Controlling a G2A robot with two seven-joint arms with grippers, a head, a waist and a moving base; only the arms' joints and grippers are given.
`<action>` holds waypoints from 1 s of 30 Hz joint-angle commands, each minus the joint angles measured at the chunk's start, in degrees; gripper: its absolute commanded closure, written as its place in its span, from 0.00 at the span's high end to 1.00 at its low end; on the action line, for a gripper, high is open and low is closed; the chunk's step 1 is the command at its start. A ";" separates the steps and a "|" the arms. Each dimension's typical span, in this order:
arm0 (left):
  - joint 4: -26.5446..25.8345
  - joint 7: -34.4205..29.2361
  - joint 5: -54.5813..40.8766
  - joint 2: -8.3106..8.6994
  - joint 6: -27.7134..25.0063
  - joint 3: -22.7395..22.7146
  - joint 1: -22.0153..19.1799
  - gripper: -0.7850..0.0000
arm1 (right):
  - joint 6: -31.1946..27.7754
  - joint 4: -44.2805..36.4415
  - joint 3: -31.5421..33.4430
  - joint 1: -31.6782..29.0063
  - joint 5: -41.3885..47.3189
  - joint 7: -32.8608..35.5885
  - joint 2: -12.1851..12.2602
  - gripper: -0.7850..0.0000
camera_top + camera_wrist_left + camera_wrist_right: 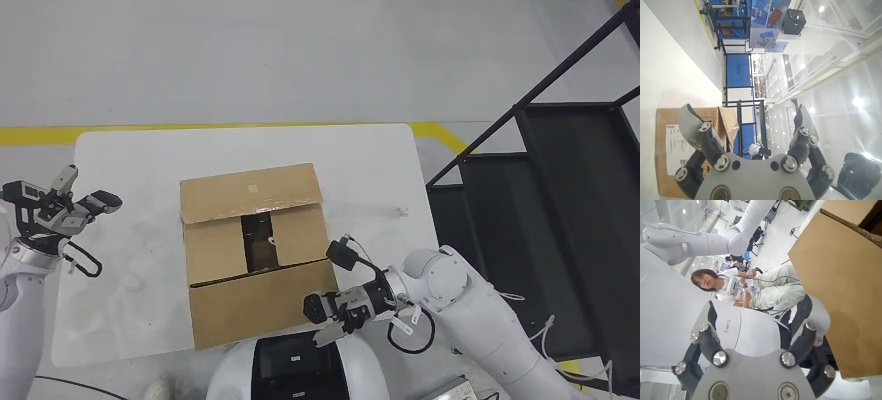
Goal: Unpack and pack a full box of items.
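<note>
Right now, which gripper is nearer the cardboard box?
The right gripper, beside the cardboard box at its near corner; the left gripper sits apart over the table edge.

Robotics lab hall: yellow floor tape (pixel 30 132), blue pegboard partitions (pixel 737 70), display screens (pixel 770 11), ceiling lights (pixel 857 102).
</note>
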 commanded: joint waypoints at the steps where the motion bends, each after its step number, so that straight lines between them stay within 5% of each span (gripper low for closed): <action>1: -2.17 -2.11 -0.52 0.11 0.58 -0.49 1.39 1.00 | -0.21 0.38 0.14 0.11 0.88 -0.29 0.03 1.00; 17: -9.16 -21.05 -4.00 1.05 5.14 -3.47 9.34 1.00 | -0.21 0.38 0.14 0.11 0.88 -0.29 0.03 1.00; 30: -9.55 -21.31 -4.60 1.02 5.83 -3.28 9.45 1.00 | -0.21 0.38 0.14 0.11 0.88 -0.29 0.03 1.00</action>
